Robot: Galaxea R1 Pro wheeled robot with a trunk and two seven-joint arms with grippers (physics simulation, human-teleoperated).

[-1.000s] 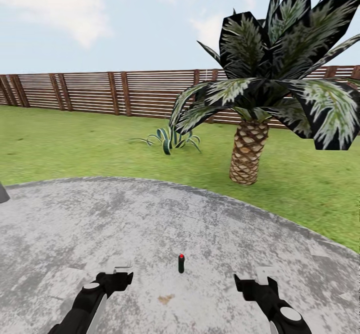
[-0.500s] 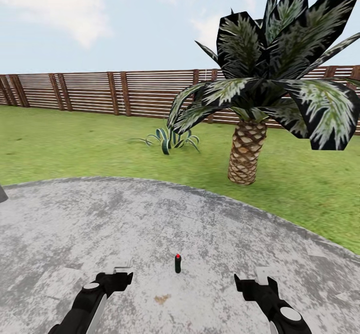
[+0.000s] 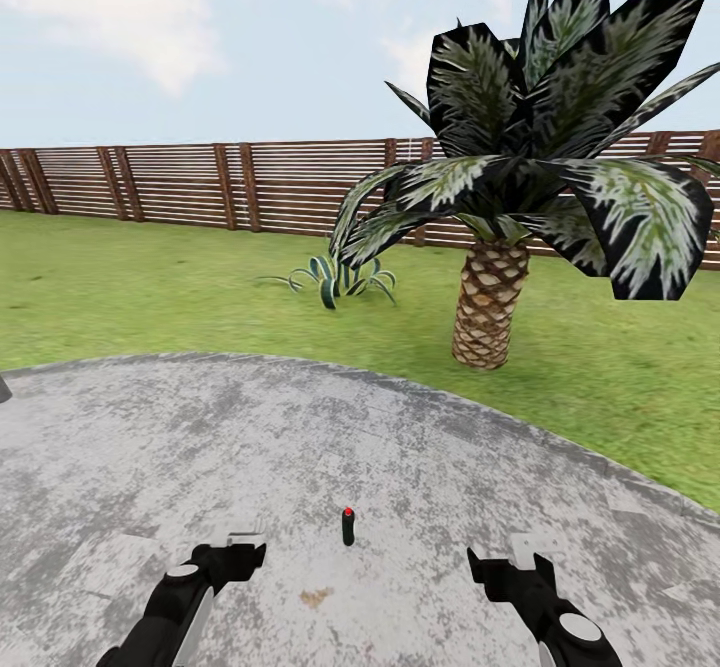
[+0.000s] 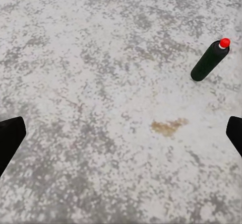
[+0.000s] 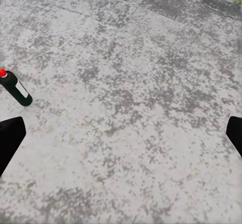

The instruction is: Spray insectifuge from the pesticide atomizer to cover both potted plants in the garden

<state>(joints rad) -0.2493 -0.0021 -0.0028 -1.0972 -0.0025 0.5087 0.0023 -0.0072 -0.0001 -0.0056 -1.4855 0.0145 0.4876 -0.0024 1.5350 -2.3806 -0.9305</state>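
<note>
From the head, your pesticide atomizer point(image 3: 347, 526) stood upright on the stone slab point(image 3: 300, 427), between left gripper point(image 3: 240, 549) and right gripper point(image 3: 500, 562). Both wrist views showed your fingertips spread wide, holding nothing, the atomizer point(image 4: 210, 59) point(image 5: 14, 88) apart.

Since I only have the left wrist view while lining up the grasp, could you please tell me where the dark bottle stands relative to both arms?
Observer: In the head view, the pesticide atomizer stands upright on the stone slab, ahead of and between the left tool and the right tool.
Operator: Does it carry a label?
Observer: Yes, the right wrist view shows a pale label on its side.
Operator: What lies beyond the slab?
Observer: Lawn, with a palm ahead to the right.
</note>
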